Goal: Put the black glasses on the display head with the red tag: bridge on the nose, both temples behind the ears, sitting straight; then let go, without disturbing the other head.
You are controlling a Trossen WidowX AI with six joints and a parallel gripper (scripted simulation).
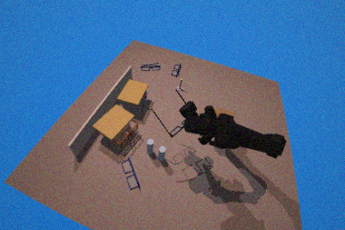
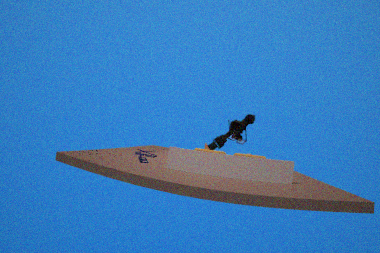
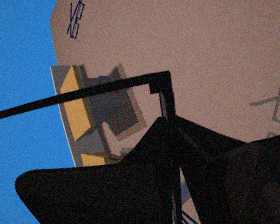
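Judging by the relation of temples to stand, we find the black glasses (image 1: pixel 161 122) (image 2: pixel 245 138) (image 3: pixel 85 94) already in the gripper (image 1: pixel 185 123) (image 2: pixel 236 135) (image 3: pixel 166 122), which is closed narrowly upon their front part. They are in the air, above the tabletop (image 1: pixel 245 95) (image 2: pixel 320 194) (image 3: pixel 215 65). In the top view both temples reach out from the gripper to the upper left, and the long axis of the front goes across them, roughly parallel to the low wall (image 1: pixel 102 108) (image 2: pixel 230 167) (image 3: pixel 61 107). The far wooden-topped stand (image 1: pixel 133 91) (image 2: pixel 212 151) (image 3: pixel 75 102) lies also on that side, so the temple ends lead. Beside it the wrist view shows a small red spot (image 3: pixel 116 91), which we take for the tag; the head itself we cannot make out. We judge that the next move should bring the open temples to this head, level, and well apart from the other stand (image 1: pixel 113 122) (image 3: pixel 92 160).
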